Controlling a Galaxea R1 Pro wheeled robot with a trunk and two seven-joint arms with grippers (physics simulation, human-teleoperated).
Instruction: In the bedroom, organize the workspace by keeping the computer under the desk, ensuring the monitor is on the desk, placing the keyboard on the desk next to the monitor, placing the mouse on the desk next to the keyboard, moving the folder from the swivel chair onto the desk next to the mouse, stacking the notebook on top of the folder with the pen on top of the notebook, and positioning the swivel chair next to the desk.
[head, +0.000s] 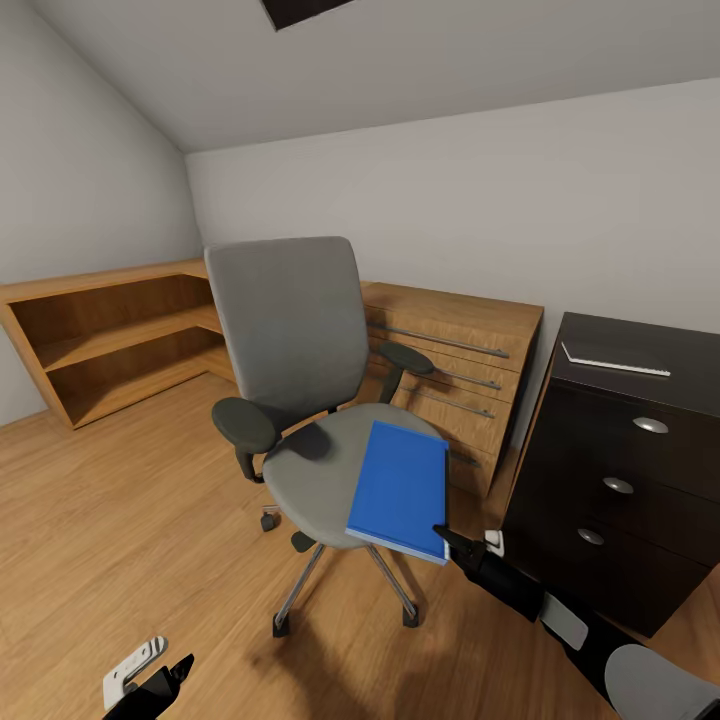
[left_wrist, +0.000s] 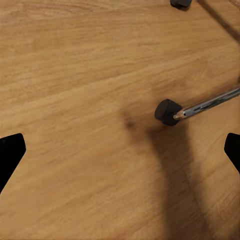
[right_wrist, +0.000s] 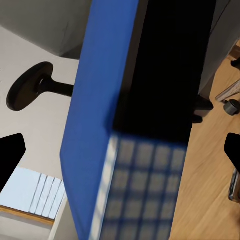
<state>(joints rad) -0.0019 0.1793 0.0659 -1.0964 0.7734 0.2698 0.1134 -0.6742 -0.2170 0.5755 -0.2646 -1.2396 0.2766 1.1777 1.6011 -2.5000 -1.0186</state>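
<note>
Folder step: my right pincer, open, sits at the near corner of the blue folder on the chair; next, close on its edge, lift toward the worktop; left pincer open, idle.

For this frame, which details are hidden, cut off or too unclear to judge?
- Right gripper, head view: contact with the flat bright blue folder cannot be judged; a fingertip hides part of the folder's corner.
- Black-topped desk with dark drawers: cut off by the head view's right edge.
- Thin grey notebook on it: too small for detail.
- Grey swivel chair: its seat hides part of the wheeled base.
</note>
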